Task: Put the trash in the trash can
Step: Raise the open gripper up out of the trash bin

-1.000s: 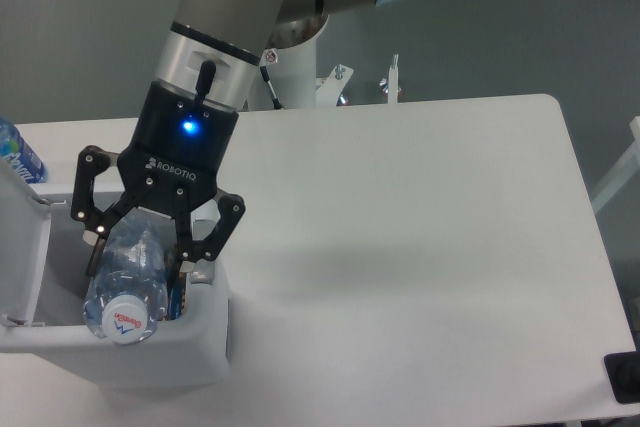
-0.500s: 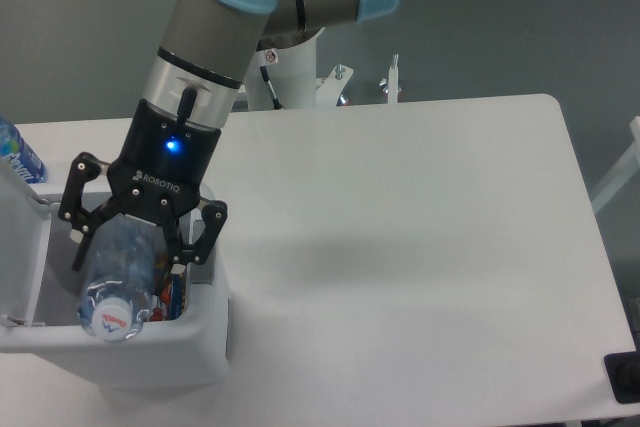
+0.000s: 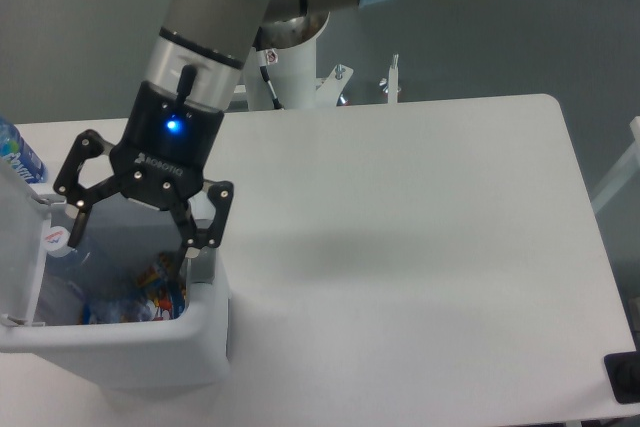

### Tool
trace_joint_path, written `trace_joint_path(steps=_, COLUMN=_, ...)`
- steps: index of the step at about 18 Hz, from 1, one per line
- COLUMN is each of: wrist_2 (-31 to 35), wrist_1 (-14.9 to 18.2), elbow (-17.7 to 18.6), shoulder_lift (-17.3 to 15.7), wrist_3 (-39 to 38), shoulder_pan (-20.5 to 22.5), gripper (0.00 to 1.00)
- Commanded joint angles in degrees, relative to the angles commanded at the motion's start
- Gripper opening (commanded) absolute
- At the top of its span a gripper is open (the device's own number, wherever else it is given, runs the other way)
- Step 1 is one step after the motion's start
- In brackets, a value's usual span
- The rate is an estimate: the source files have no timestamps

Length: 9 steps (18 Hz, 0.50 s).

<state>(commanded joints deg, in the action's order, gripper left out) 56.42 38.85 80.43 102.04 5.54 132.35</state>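
My gripper (image 3: 130, 240) hangs open just above the open trash can (image 3: 130, 359), a white bin at the table's front left corner, with nothing between its fingers. The crushed clear bottle (image 3: 58, 240) lies inside the bin against its left side; mostly its white cap shows. The blue snack wrapper (image 3: 150, 303) lies on the bin's floor, below the right finger. The bin's lid (image 3: 20, 237) stands open at the left.
A blue-labelled bottle (image 3: 15, 152) stands at the far left edge behind the bin's lid. The white table (image 3: 400, 247) stretches to the right of the bin. The arm's base mount (image 3: 290, 72) sits at the table's back edge.
The gripper has opened and let go of the bottle, which dropped into the bin and slid left. The gripper sank slightly; the wrapper now shows.
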Motion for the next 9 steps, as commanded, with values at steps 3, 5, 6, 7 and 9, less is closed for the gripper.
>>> trace_joint_path(steps=3, wrist_2=0.18, wrist_1=0.18, elbow=-0.97, shoulder_lift=-0.44, wrist_3=0.17, shoulder_pan=3.34, gripper=1.00)
trace_joint_path(steps=5, wrist_2=0.70, wrist_1=0.35, elbow=-1.15, shoulder_lift=-0.88, wrist_3=0.26, shoulder_pan=4.57, gripper=1.00)
trace_joint_path(steps=6, wrist_2=1.49, wrist_1=0.35, elbow=-1.15, shoulder_lift=-1.40, wrist_3=0.35, shoulder_pan=5.80, gripper=1.00)
trace_joint_path(steps=7, wrist_2=2.28, wrist_1=0.44, elbow=-1.15, shoulder_lift=-1.84, wrist_3=0.96, shoulder_pan=6.77, gripper=1.00)
trace_joint_path(steps=9, wrist_2=4.73, wrist_1=0.88, elbow=-0.72, shoulder_lift=-2.55, wrist_3=3.59, shoulder_pan=7.57, gripper=1.00)
